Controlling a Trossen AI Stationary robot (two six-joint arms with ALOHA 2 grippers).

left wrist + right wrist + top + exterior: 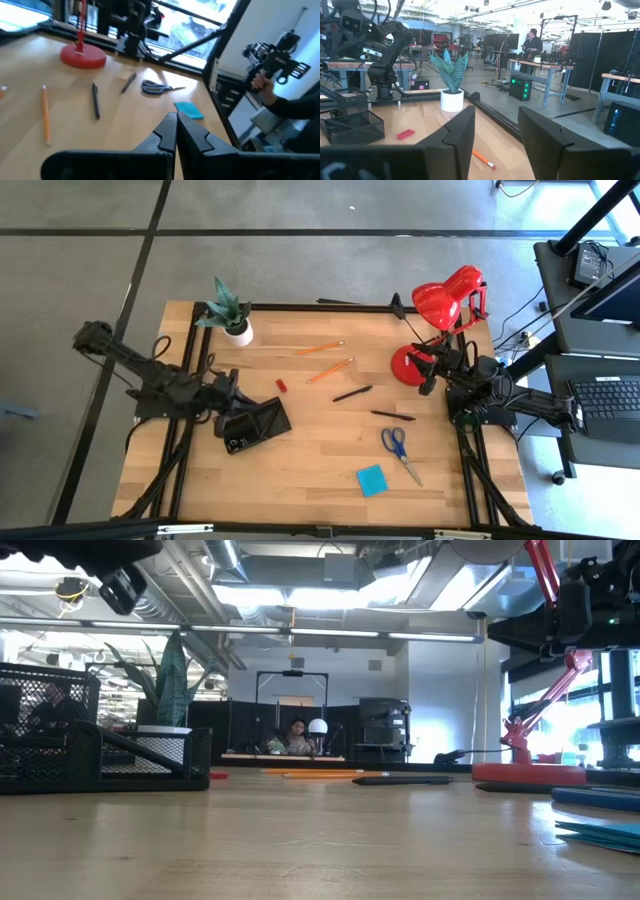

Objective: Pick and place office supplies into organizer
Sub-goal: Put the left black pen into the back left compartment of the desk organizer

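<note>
The black mesh organizer stands on the table's left half. My left gripper hovers just beside its far-left corner, shut and empty; its fingers meet tip to tip. Loose on the wood lie two orange pencils, a small red piece, two black pens, blue-handled scissors and a blue sticky-note pad. My right gripper waits open at the right edge next to the lamp, holding nothing.
A red desk lamp stands at the far right, its base close to my right gripper. A potted plant sits at the far left. In the left wrist view, a person's hand shows beyond the table's edge.
</note>
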